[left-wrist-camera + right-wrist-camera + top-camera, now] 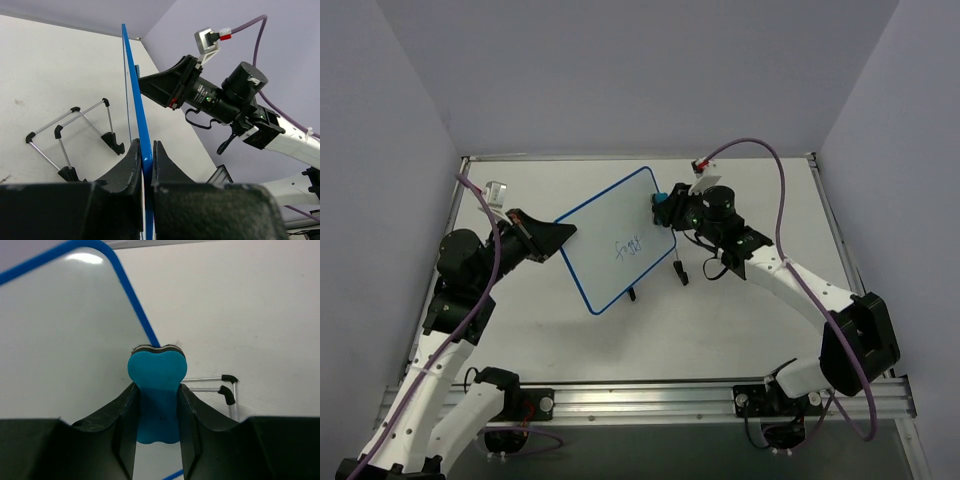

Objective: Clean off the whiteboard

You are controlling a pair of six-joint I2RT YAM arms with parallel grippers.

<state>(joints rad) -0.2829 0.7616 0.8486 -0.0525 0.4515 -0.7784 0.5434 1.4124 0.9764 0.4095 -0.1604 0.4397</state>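
The whiteboard [610,235], white with a thin blue frame, is held tilted above the table, with blue writing [631,247] near its middle. My left gripper [560,232] is shut on its left edge. In the left wrist view the blue frame [136,95] runs edge-on between the fingers of the left gripper [145,147]. My right gripper [667,207] is shut on a blue eraser [662,204] at the board's right edge. In the right wrist view the eraser [157,372] sticks out of the right gripper [157,390], its tip over the whiteboard's frame [134,305].
A thin wire stand with black feet [680,274] lies on the table under the board's lower right side; it also shows in the left wrist view as the stand [75,135] and in the right wrist view as the stand [227,389]. Grey walls enclose the table [760,330].
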